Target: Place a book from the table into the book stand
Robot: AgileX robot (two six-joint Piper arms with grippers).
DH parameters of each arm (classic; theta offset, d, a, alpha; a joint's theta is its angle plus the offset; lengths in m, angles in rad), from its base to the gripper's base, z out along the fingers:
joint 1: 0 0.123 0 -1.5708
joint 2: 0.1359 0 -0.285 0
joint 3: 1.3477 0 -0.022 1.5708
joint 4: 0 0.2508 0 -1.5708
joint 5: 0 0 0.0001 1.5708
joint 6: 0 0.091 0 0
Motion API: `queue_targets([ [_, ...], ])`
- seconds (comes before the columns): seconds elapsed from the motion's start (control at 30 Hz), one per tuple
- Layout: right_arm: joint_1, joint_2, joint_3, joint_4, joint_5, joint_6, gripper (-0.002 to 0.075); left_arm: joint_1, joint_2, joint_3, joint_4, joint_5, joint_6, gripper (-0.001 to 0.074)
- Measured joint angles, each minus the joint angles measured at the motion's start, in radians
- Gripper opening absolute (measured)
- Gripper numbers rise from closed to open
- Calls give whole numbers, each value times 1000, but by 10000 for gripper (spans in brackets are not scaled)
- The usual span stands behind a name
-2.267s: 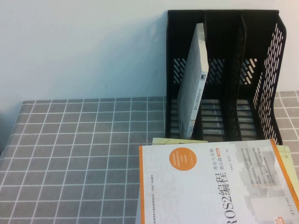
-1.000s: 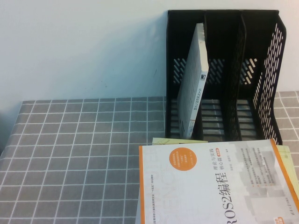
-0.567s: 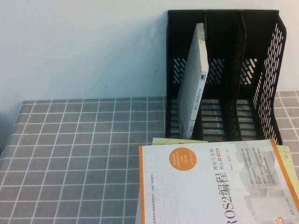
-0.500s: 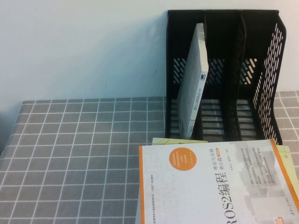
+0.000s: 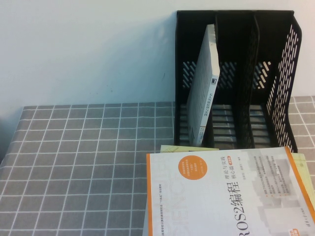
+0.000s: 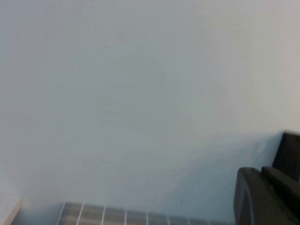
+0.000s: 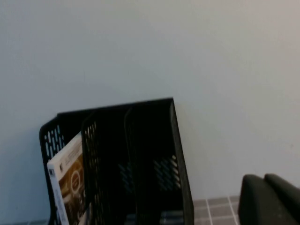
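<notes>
Only a dark corner of the left gripper (image 6: 267, 197) and the right gripper (image 7: 272, 199) shows in each wrist view; their openings cannot be told. One grey book (image 5: 204, 88) leans in the black book stand (image 5: 283, 73), in its leftmost slot, while a white-and-orange book (image 5: 221, 194) lies on the checked table (image 5: 83, 167) in front.

Books and stand, counted

There was one black book stand (image 5: 256, 78) with three slots, one book (image 5: 204, 88) standing inside it, and two books on the surface: a white one (image 5: 221, 194) over a yellow one (image 5: 184, 148).
</notes>
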Motion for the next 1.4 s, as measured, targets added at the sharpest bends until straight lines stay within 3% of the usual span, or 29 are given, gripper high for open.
queue_targets([
  [0.13, 0, 154, -59, 39, 89, -13, -3, 0, 137, -72, -27, 195, 68, -3],
  [0.27, 0, 344, -137, 49, 247, -62, -3, 0, 272, -119, -177, 344, 91, -3],
  [0.4, 0, 518, -214, 93, 387, -183, -3, 0, 399, -128, -511, 449, 150, -3],
  [0.6, 0, 774, -250, 258, 382, -431, -3, 0, 586, -128, -1092, 646, 586, -3],
  [0.7, 0, 882, -251, 383, 352, -574, -3, 0, 653, -128, -1240, 671, 715, -3],
  [1.0, 0, 1144, -254, 741, 318, -966, -3, 0, 787, -128, -1310, 669, 808, -3],
  [1.23, -1, 1221, -278, 872, 307, -1069, -3, 0, 851, -128, -1315, 661, 808, 4],
  [1.33, 1, 1231, -280, 887, 311, -1079, -3, 0, 888, -128, -1327, 653, 809, 57],
  [1.4, 16, 1231, -280, 889, 300, -1082, -3, 0, 924, -128, -1348, 653, 823, 135],
])
